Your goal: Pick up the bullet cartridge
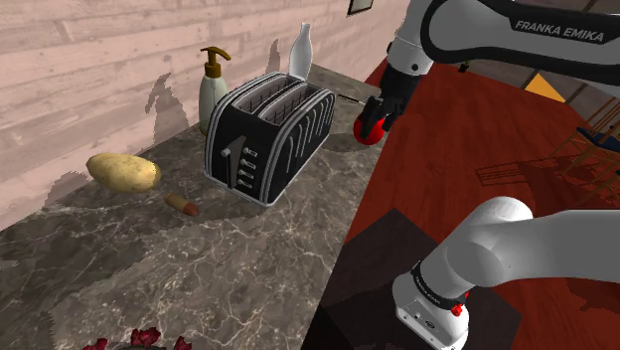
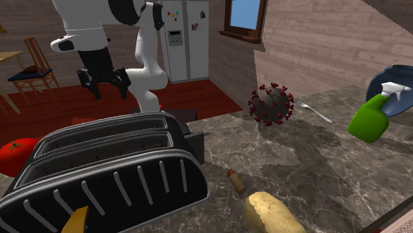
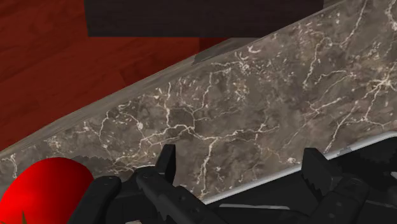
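Note:
The bullet cartridge (image 1: 182,203) (image 2: 233,180) is a small brown cylinder lying flat on the dark marble counter (image 1: 248,259), between the black toaster (image 1: 268,134) and a potato (image 1: 122,171). My gripper (image 1: 381,107) (image 2: 106,85) (image 3: 240,168) hangs open and empty above the counter's edge on the far side of the toaster from the cartridge. A red tomato (image 1: 371,129) (image 3: 44,184) sits just below and beside it. In the wrist view the black fingers (image 3: 167,162) stand well apart over bare marble, with the toaster's top (image 3: 362,156) beside them.
A soap dispenser (image 1: 213,85) and a white bottle (image 1: 301,50) stand behind the toaster by the wall. Farther along the counter are a spiky dark-red ball (image 2: 270,104), a piece of cutlery (image 2: 314,111), a green spray bottle (image 2: 374,116) and a blue bowl (image 2: 390,79). Red floor lies beyond the counter edge.

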